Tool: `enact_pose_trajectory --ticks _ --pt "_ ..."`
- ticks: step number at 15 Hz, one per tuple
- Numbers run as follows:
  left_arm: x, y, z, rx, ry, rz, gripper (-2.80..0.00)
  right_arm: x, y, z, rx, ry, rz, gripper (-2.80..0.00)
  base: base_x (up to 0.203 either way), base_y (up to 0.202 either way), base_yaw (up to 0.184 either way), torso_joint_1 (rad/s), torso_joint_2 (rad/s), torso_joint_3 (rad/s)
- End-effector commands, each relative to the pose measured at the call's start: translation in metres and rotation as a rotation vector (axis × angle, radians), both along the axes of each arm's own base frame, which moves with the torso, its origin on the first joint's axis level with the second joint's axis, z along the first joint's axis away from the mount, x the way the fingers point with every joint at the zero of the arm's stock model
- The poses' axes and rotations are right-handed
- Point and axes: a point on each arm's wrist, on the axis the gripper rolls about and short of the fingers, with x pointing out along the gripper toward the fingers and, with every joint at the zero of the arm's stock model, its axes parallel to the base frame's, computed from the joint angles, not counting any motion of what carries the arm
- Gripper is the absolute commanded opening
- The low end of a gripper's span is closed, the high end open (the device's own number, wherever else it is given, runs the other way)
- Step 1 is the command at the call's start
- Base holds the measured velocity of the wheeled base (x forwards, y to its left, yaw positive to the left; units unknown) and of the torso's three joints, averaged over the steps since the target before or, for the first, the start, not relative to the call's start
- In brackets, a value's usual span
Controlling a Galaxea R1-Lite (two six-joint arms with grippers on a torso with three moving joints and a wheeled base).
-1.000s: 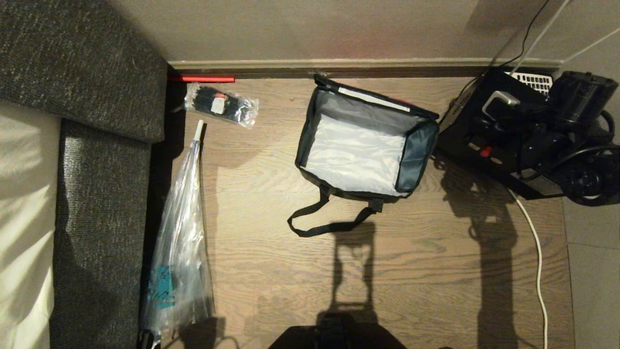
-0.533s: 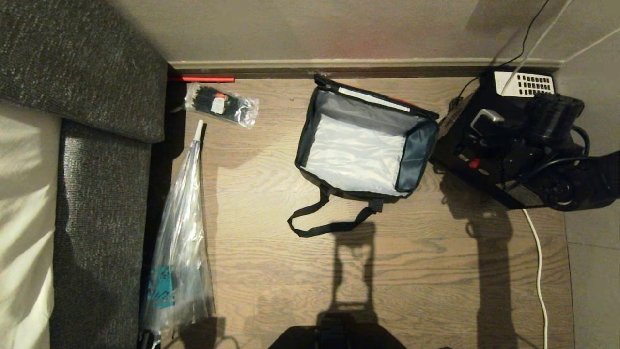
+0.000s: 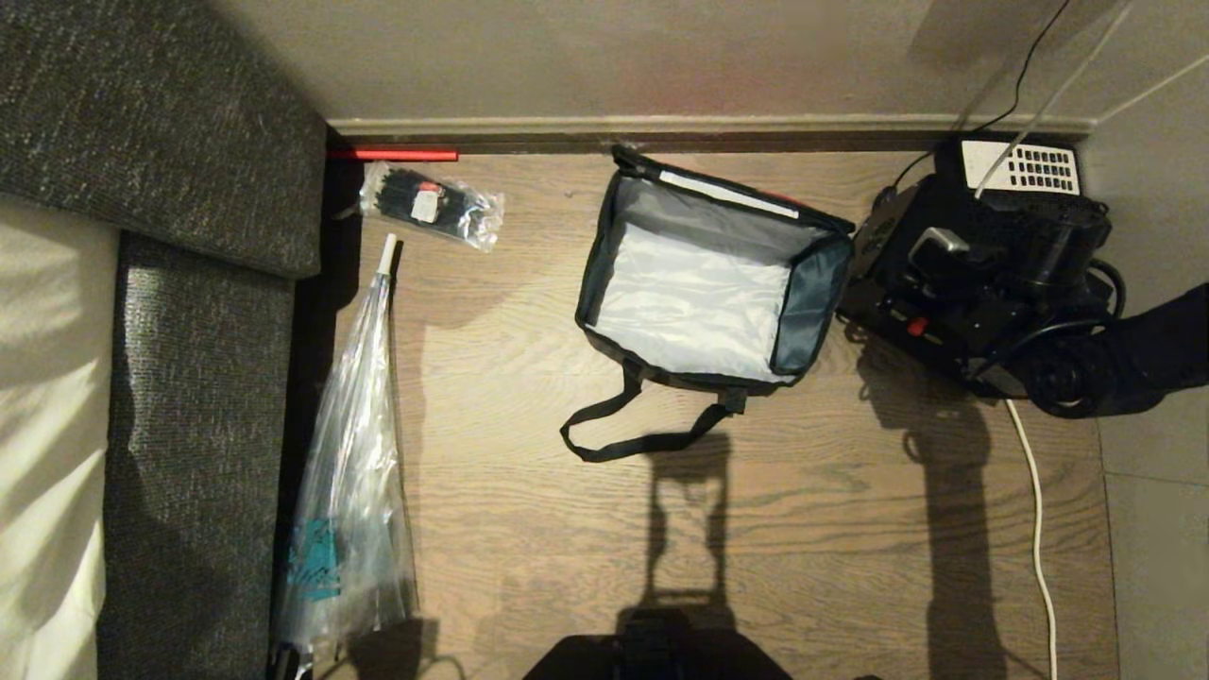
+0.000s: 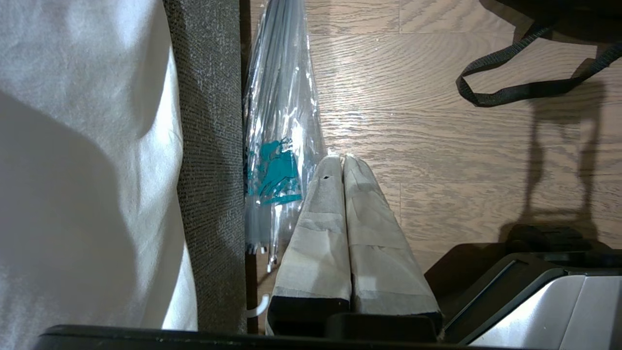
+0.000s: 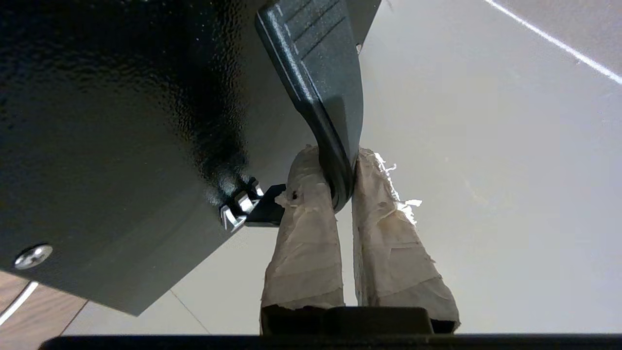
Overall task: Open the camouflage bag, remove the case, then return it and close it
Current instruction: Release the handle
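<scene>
The camouflage bag (image 3: 699, 293) lies open on the wood floor, showing its silvery lining and nothing inside; its black strap (image 3: 633, 439) trails toward me. The case (image 3: 954, 274), a glossy black box with a small red button, is just right of the bag by the wall. My right gripper (image 5: 340, 170) is shut on the case's black handle (image 5: 320, 73), with the case's body (image 5: 121, 121) beside the fingers. My left gripper (image 4: 342, 163) is shut and holds nothing, parked beside the sofa, far from the bag's strap (image 4: 515, 90).
A grey sofa (image 3: 189, 283) fills the left side. A long clear folded umbrella (image 3: 354, 472) and a small packet (image 3: 430, 203) lie next to it. A white keypad (image 3: 1025, 165) shows behind the case. A white cable (image 3: 1034, 510) runs along the floor on the right.
The case and my right gripper have moved down. More of the white keypad behind it shows. The bag and left arm have stayed put.
</scene>
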Motion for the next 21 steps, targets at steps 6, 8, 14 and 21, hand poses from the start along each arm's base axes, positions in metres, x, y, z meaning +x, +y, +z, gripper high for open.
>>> enact_pose_trajectory --ticks 6,8,14,21 --pt "0.000 0.000 0.000 0.001 0.002 -0.001 -2.80 -0.004 -0.002 -0.009 -0.015 0.047 0.097 -2.80 0.000 0.000 0.000 0.000 0.00 0.000" --pt "0.000 0.000 0.000 0.001 0.002 -0.001 -2.80 -0.005 0.000 -0.007 -0.011 0.040 0.105 -2.80 0.000 0.000 0.000 0.000 0.00 0.000" --pt "0.000 0.000 -0.001 0.002 0.004 -0.001 -2.80 -0.006 0.000 -0.014 0.001 0.068 0.130 -2.80 0.000 0.000 0.000 0.000 0.00 0.004" --pt "0.000 0.000 0.000 0.001 0.002 -0.001 -2.80 -0.021 0.001 -0.006 -0.002 0.062 0.195 -2.80 0.000 0.000 0.000 0.000 0.00 0.000"
